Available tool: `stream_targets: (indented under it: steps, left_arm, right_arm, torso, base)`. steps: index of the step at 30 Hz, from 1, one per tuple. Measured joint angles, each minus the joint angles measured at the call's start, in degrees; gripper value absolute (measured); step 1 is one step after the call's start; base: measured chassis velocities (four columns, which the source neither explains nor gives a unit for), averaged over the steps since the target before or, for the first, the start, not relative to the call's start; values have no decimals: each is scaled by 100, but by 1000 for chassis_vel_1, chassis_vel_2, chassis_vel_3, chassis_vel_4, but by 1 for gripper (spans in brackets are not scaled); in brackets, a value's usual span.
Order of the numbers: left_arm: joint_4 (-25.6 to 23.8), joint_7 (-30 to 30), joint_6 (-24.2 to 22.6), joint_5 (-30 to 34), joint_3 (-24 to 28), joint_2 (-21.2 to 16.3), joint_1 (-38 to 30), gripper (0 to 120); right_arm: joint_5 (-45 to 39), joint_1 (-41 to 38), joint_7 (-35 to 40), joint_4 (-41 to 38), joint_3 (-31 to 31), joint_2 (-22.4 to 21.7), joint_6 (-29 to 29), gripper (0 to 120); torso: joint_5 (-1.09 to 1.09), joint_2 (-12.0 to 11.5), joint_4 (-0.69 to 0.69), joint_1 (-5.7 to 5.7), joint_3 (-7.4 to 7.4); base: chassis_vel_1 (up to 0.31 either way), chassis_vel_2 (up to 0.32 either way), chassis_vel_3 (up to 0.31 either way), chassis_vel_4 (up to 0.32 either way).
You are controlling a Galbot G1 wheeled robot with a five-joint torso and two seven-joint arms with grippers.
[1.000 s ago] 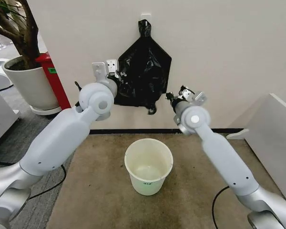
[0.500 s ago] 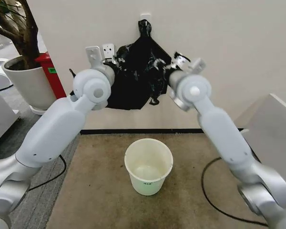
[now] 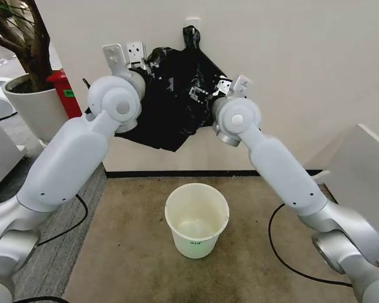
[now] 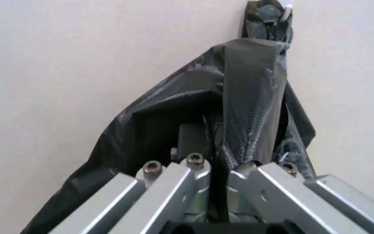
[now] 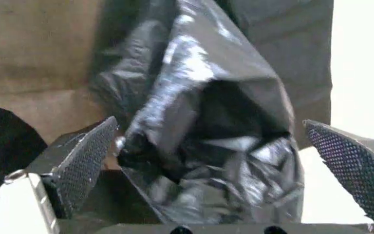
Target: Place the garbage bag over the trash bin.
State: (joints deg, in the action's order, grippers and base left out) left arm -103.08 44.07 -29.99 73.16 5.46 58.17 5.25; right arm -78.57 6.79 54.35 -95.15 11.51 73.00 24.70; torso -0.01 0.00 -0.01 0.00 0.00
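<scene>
The garbage bag (image 3: 170, 110), crinkly glossy black plastic, bulges off the wall under a knotted black top (image 3: 191, 35) hung on a hook. My left gripper (image 3: 145, 60) is raised at the bag's upper left. Seen from the left wrist, this gripper (image 4: 217, 168) is shut on a fold of the bag (image 4: 252, 87). My right gripper (image 3: 205, 88) is at the bag's right side. It (image 5: 219, 161) stands open, with crumpled bag (image 5: 206, 112) between its fingers. The trash bin (image 3: 183, 243), a cream-white bucket, stands upright and empty on the floor below.
A large white plant pot (image 3: 38, 117) and a red object (image 3: 66, 95) stand at the left by the wall. White furniture (image 3: 360, 170) is at the right. A black cable (image 3: 278, 249) loops on the brown mat (image 3: 126, 252) near the bin.
Both arms have risen. The right gripper moved left from beside the bag into its right side. The bag went from flat on the wall to lifted and bulging, its lower edge swung left.
</scene>
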Motion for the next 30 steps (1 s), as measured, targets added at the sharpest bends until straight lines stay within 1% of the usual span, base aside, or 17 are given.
stream_targets:
  steps: [3, 8, 10, 12, 15, 18, 19, 22, 23, 25, 26, 27, 28, 30]
  left_arm:
    - [-11, -21, 0, -1, 0, -13, 21, 0]
    - [6, -73, 1, -9, -29, -47, 27, 0]
    - [18, -79, 1, -12, -39, -41, 22, 0]
    - [21, -82, 1, -13, -43, -32, 16, 0]
    - [27, -91, 3, -17, -46, -10, 2, 0]
    - [33, -94, 5, -22, -46, 16, -6, 0]
    - [33, -94, 5, -22, -46, 16, -6, 0]
    - [43, -98, 8, -27, -47, 38, -12, 0]
    - [54, -102, 10, -31, -47, 54, -17, 0]
    - [74, -109, 11, -38, -47, 78, -29, 0]
    - [74, -109, 11, -38, -47, 78, -29, 0]
    - [87, -113, 12, -42, -47, 90, -36, 0]
    - [102, -117, 14, -49, -47, 106, -46, 0]
    - [113, -120, 21, -58, -47, 122, -55, 0]
  right_arm:
    - [234, -154, -15, 124, 122, 122, 85, 100]
    - [832, -425, 11, 543, 345, 515, 250, 100]
    - [926, -464, 82, 696, 369, 631, 303, 100]
    - [992, -489, 156, 829, 379, 718, 345, 99]
    - [1145, -525, 262, 1088, 385, 833, 393, 94]
    - [1179, -549, 337, 1217, 382, 870, 442, 84]
    - [1179, -549, 337, 1217, 382, 870, 442, 84]
    - [1139, -579, 423, 1331, 364, 899, 463, 72]
    - [1049, -597, 451, 1391, 335, 923, 463, 66]
    - [989, -622, 484, 1470, 294, 952, 463, 57]
    - [989, -622, 484, 1470, 294, 952, 463, 57]
    - [981, -628, 488, 1490, 286, 953, 462, 54]
    - [956, -636, 492, 1506, 278, 945, 459, 48]
    - [886, -638, 511, 1517, 267, 910, 452, 39]
  torso:
    - [0, 0, 1, 0, 0]
    - [-1, 0, 3, 0, 0]
    - [-1, 0, 3, 0, 0]
    - [0, 0, 2, 0, 0]
    - [0, 0, 1, 0, 0]
    - [0, 0, 0, 0, 0]
    - [0, 0, 0, 0, 0]
    - [1, 0, 0, 0, 0]
    - [1, 0, 0, 0, 0]
    - [1, 0, 1, 0, 0]
    - [1, 0, 1, 0, 0]
    - [0, 0, 1, 0, 0]
    - [1, 0, 1, 0, 0]
    - [1, 0, 0, 0, 0]
  base:
    - [0, 0, 0, 0]
    - [0, 0, 0, 0]
    - [0, 0, 0, 0]
    - [0, 0, 0, 0]
    - [0, 0, 0, 0]
    - [0, 0, 0, 0]
    - [0, 0, 0, 0]
    - [0, 0, 0, 0]
    - [0, 0, 0, 0]
    - [0, 0, 0, 0]
    - [0, 0, 0, 0]
    - [0, 0, 0, 0]
    - [0, 0, 0, 0]
    - [0, 0, 0, 0]
